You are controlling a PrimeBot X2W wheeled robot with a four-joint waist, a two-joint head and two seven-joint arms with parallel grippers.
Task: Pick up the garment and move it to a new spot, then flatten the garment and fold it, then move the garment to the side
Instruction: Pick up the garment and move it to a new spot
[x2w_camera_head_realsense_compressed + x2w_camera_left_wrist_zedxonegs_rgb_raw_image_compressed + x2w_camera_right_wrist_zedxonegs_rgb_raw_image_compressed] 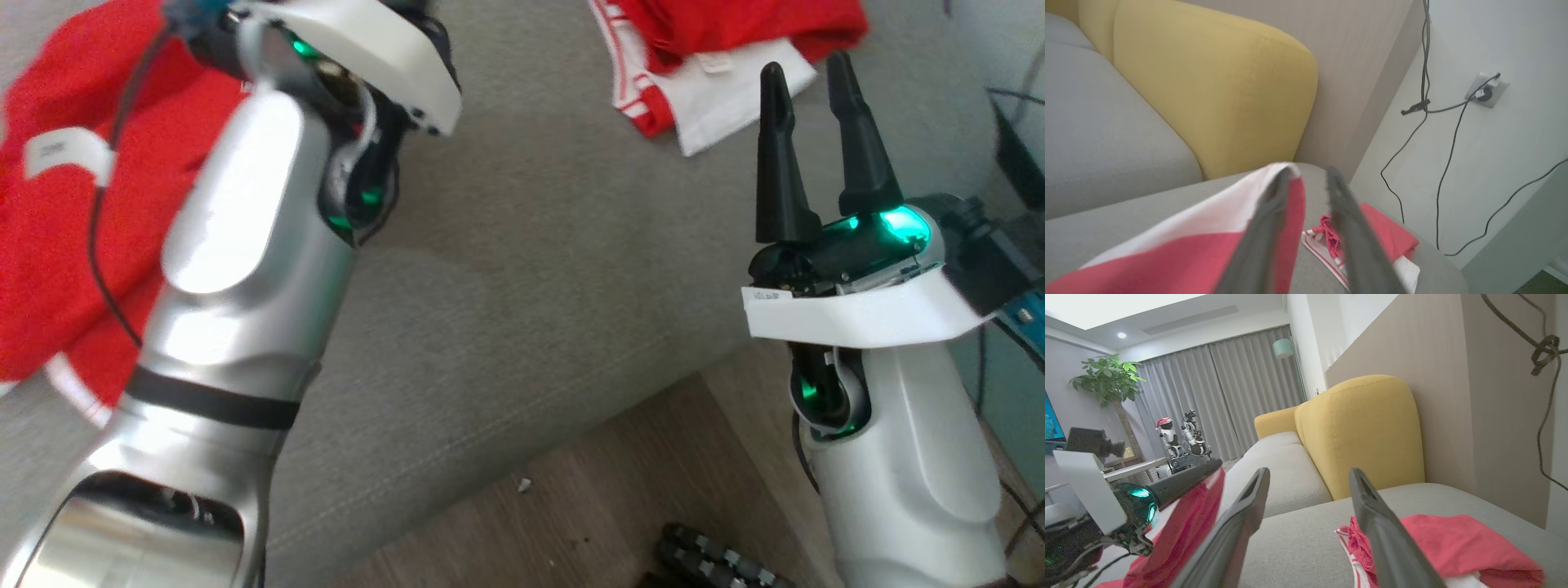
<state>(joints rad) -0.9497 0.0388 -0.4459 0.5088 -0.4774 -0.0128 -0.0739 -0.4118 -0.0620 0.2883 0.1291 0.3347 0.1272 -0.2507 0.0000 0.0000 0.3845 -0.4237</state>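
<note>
The garment (pixel 57 229), red with white trim, hangs raised over the grey sofa seat (pixel 531 245) at the left, under my left arm (pixel 245 245). In the left wrist view my left gripper (pixel 1308 173) has its jaws apart, and the garment's red and white edge (pixel 1188 249) drapes against the left finger (pixel 1265 228). The right wrist view shows that cloth (pixel 1188 522) hanging beside one dark left finger (pixel 1186 481). My right gripper (pixel 806 69) stands open and empty at the right, fingers up, above the seat's front edge (pixel 1308 473).
Another red and white garment (pixel 710 49) lies folded at the seat's far end (pixel 1388 232) (pixel 1453 543). A yellow backrest (pixel 1220 94) rises behind. Cables and a wall socket (pixel 1486 90) hang at the right. Wood floor (pixel 571 506) runs below the seat edge.
</note>
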